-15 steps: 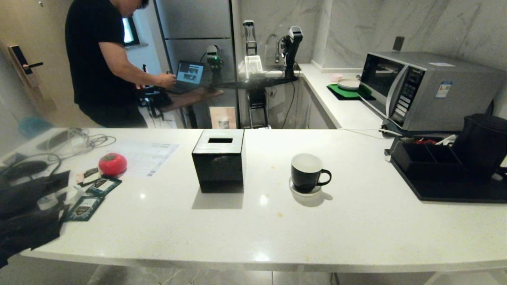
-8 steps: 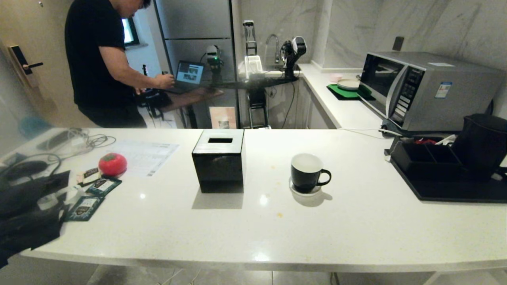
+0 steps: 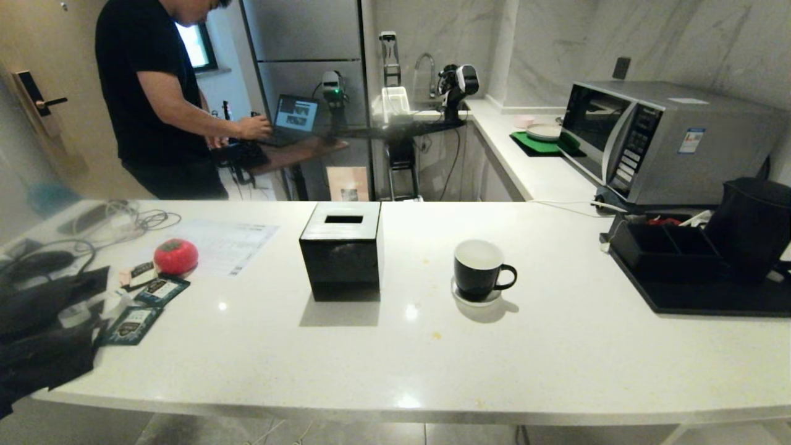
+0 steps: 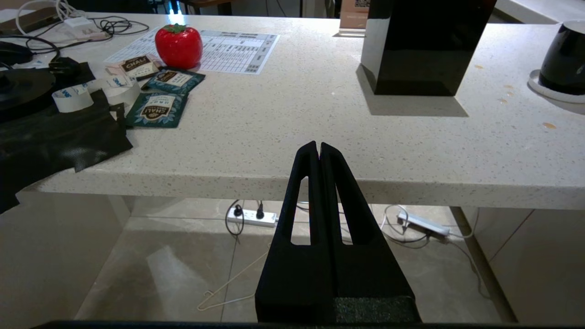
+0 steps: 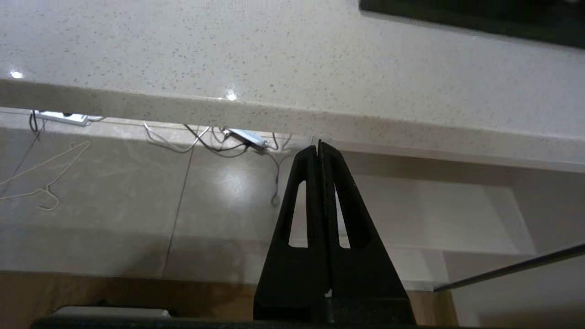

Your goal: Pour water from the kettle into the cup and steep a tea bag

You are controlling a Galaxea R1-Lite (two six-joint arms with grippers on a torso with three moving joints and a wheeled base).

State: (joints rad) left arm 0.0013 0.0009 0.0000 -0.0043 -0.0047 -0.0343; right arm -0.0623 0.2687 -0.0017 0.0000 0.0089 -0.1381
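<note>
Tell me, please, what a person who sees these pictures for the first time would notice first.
Probably the black box with a slotted top in the middle of the white counter, and the black cup on a saucer to its right. The kettle stands on a black tray at the far right, and a red tomato-shaped thing lies at the left.

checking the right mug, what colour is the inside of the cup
White inside, glossy black outside; the cup shows best in the head view.
</note>
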